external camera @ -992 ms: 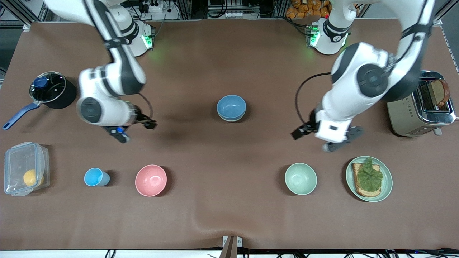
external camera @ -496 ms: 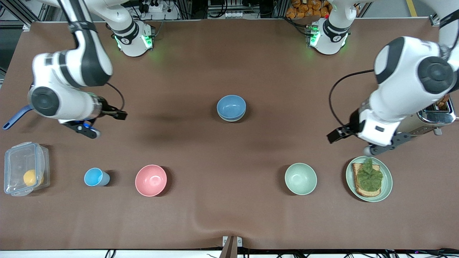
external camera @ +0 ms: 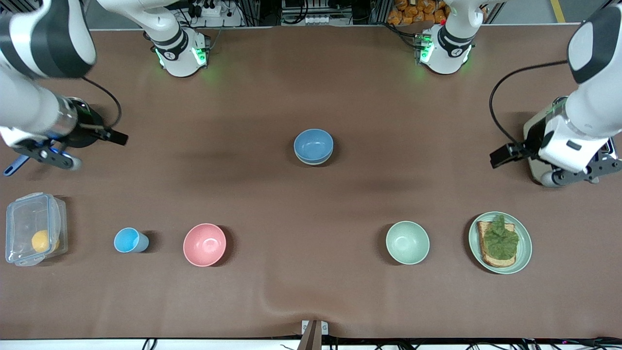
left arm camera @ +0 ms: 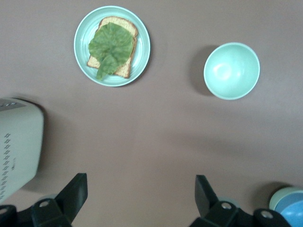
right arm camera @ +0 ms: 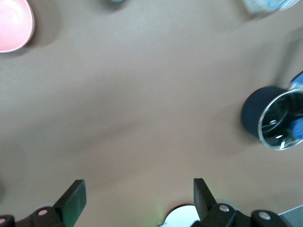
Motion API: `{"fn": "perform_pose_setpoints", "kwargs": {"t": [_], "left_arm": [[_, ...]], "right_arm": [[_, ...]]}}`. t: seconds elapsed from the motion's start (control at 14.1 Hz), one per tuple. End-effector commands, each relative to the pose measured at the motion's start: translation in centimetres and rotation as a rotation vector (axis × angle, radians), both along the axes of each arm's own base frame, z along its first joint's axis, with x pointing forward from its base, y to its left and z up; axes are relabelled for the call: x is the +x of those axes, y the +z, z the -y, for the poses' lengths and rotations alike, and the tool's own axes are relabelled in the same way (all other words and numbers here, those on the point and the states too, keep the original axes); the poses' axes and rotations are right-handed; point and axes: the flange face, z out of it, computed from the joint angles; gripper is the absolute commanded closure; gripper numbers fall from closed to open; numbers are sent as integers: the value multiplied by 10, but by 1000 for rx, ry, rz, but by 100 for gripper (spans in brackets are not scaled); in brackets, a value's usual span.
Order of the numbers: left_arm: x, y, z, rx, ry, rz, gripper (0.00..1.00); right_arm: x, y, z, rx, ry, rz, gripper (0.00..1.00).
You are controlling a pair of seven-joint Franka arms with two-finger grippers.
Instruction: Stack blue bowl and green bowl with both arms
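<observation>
Both arms were drawn back since the earlier frames, the left tool point(left arm camera: 140, 191) over by the toaster point(left arm camera: 19, 142) and the right tool point(right arm camera: 138, 189) over by the pot point(right arm camera: 279, 118). Both tools were spread wide and empty. At the worktop's point(external camera: 311, 73) middle, at ten o'clock from the mint bowl point(external camera: 407, 242), the matte blue bowl point(external camera: 313, 145) was seen nested in the green bowl point(left arm camera: 283, 193), of which only a dull rim showed. Stacking was judged done.

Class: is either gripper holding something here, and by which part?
Nothing is held. The left gripper is open beside the toaster; the right gripper is open near the pot.
</observation>
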Motion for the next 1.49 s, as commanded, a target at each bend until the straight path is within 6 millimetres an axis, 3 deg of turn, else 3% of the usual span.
{"fn": "perform_pose_setpoints", "kwargs": {"t": [0.0,0.28,0.42,0.78,1.42], "left_arm": [[-23,23,7,9,-37,4,0],[-51,51,-14,10,-112,-2,0],[-55,53,-17,10,-146,-32,0],[-57,53,-8,16,-161,-41,0],[-54,65,-10,-14,-146,-12,0]], "right_arm": [[-20,34,25,-8,80,43,0],[-31,71,37,-14,140,78,0],[-31,85,37,-12,136,81,0],[-31,95,26,7,145,94,0],[-31,119,29,8,140,137,0]]}}
